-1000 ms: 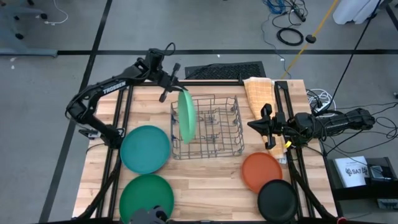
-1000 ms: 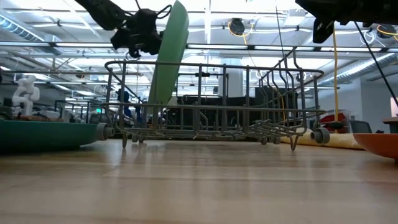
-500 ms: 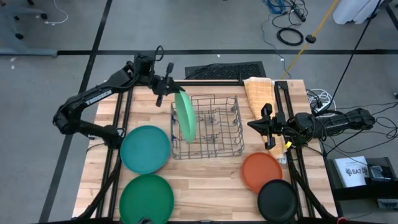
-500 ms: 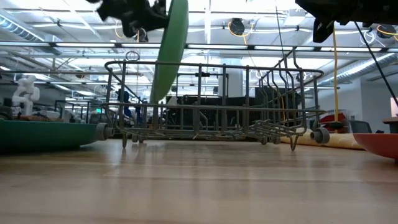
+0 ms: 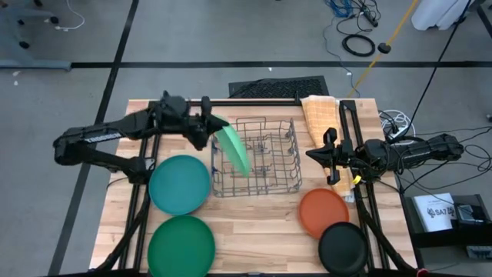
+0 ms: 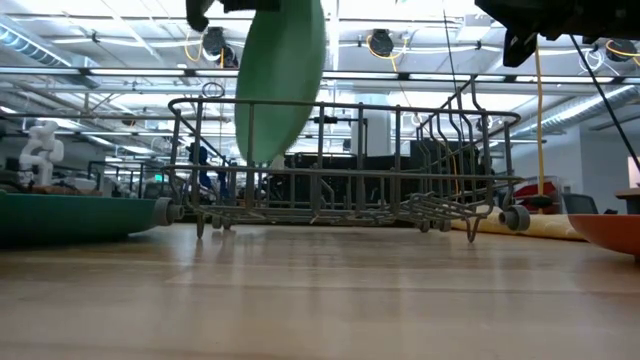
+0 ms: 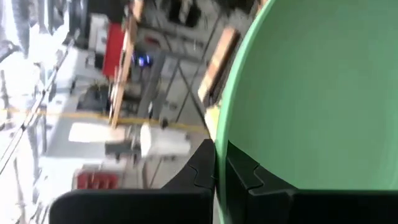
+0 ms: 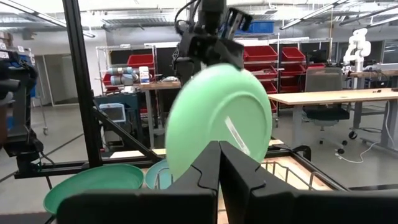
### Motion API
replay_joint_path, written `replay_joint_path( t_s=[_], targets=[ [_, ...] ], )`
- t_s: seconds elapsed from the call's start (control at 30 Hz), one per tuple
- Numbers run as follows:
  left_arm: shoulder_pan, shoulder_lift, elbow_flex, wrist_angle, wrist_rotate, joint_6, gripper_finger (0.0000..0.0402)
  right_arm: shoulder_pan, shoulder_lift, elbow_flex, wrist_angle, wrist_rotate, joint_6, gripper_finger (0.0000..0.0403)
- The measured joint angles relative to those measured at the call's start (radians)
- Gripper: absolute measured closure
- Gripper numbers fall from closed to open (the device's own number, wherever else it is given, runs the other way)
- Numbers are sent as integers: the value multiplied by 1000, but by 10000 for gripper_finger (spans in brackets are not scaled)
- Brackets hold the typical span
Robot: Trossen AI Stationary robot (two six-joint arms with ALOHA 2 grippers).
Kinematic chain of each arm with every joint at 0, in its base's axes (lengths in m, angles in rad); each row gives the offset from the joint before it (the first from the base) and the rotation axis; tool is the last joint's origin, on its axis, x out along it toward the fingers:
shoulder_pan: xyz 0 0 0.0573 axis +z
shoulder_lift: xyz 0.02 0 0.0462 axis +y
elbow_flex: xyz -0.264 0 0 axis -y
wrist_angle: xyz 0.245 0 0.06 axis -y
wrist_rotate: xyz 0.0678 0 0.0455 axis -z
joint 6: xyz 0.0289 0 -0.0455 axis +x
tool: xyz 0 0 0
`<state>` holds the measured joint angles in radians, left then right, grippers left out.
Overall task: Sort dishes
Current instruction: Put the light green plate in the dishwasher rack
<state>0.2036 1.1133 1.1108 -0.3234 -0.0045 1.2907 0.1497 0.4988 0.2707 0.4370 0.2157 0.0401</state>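
My left gripper (image 5: 207,128) is shut on the light green plate (image 5: 234,149), which slants over the left part of the grey wire rack (image 5: 258,157). In the low view the plate (image 6: 281,82) reaches down among the rack's wires (image 6: 340,160), above the rack's floor. The teal plate (image 5: 179,183) and the dark green plate (image 5: 181,245) lie flat near the left edge. The orange plate (image 5: 324,212) and the black plate (image 5: 343,248) lie flat near the right. My right gripper (image 5: 313,156) hovers right of the rack, shut and holding nothing (image 8: 219,167). My left gripper pinches the light green plate's rim (image 7: 220,133) between its two fingers (image 7: 244,175), one on each face. It comes about level from the table's left. The plate hangs tilted from the hold, upper rim at the fingers and lower edge (image 6: 262,158) inside the rack.
A folded yellow-orange cloth (image 5: 318,115) lies at the far right, beside the rack. Black frame rails run along both table sides (image 5: 347,138). Bare wood lies between the rack and the near edge (image 5: 257,231).
My left gripper has moved toward the near edge and risen, turning as it went. The light green plate has gone from standing nearly on edge in the rack to slanted, with its face showing more. Its lower edge has stayed among the rack's wires.
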Motion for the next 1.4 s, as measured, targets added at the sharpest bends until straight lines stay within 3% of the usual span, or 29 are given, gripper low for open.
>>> replay_joint_path(
  t_s=[0.2,0.43,0.67,0.9,1.27,1.4],
  targets=[
    [-110,1,-111,218,-234,87,391,0,0,0,4,-1,0,403],
    [-142,-9,-112,245,-129,70,391,0,0,0,8,-2,9,403],
    [-72,-85,-112,218,126,29,391,0,0,0,7,-3,27,403],
    [105,-130,-119,211,432,-10,391,0,0,0,8,-3,27,403],
    [427,3,-184,412,886,-171,391,0,0,0,33,0,26,403],
    [490,75,-184,427,979,-202,391,0,0,0,37,22,27,403]
  ],
)
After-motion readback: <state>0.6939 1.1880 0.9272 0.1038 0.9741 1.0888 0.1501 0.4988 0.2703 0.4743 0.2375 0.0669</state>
